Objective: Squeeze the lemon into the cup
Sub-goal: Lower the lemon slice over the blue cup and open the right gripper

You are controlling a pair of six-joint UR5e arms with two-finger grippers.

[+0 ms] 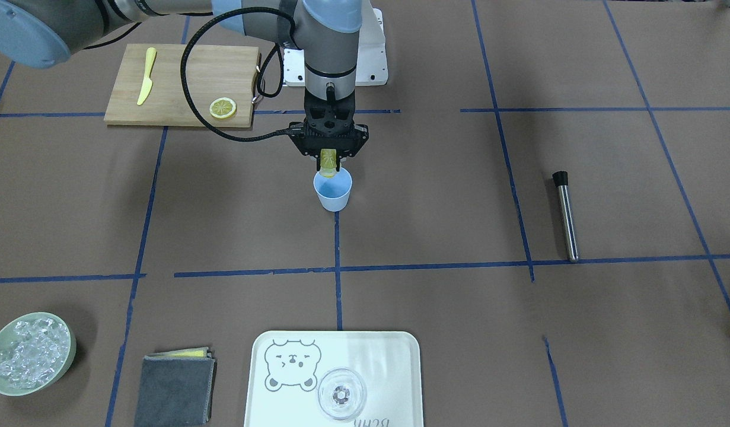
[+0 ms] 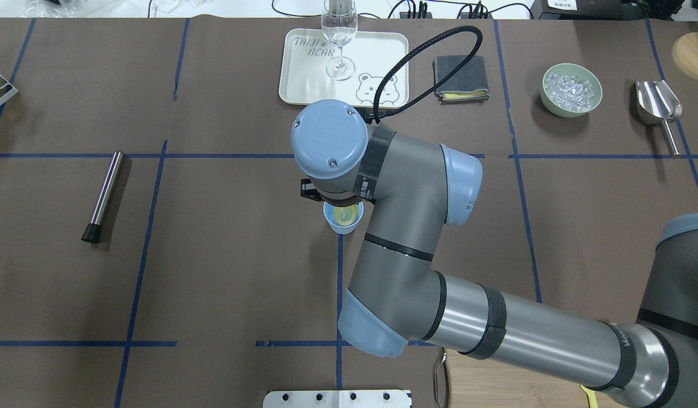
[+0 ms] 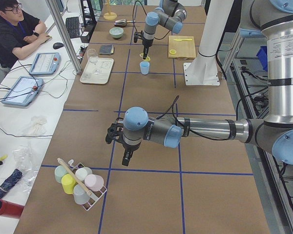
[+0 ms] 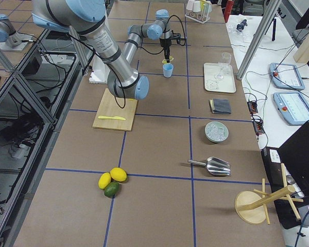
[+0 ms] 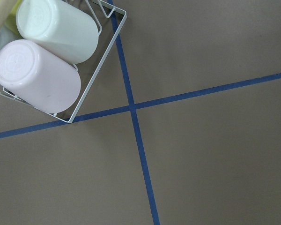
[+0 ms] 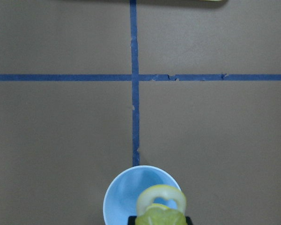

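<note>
The right gripper (image 1: 328, 162) clamps the buckled lemon slice (image 1: 328, 159) just above the cup (image 1: 333, 193) so juice falls inside; whether the left gripper (image 3: 126, 159) is clenched, I cannot tell.

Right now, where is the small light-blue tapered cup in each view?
Front-facing: small light-blue tapered cup, centre, upper half.
Overhead: cup centre, partly under the right arm.
Exterior left: cup top centre, far.
Exterior right: cup top centre, far.
Left wrist: not in it.
Right wrist: cup at bottom edge.
Landmark: thin yellow lemon slice in the right gripper, over its mouth.
</note>
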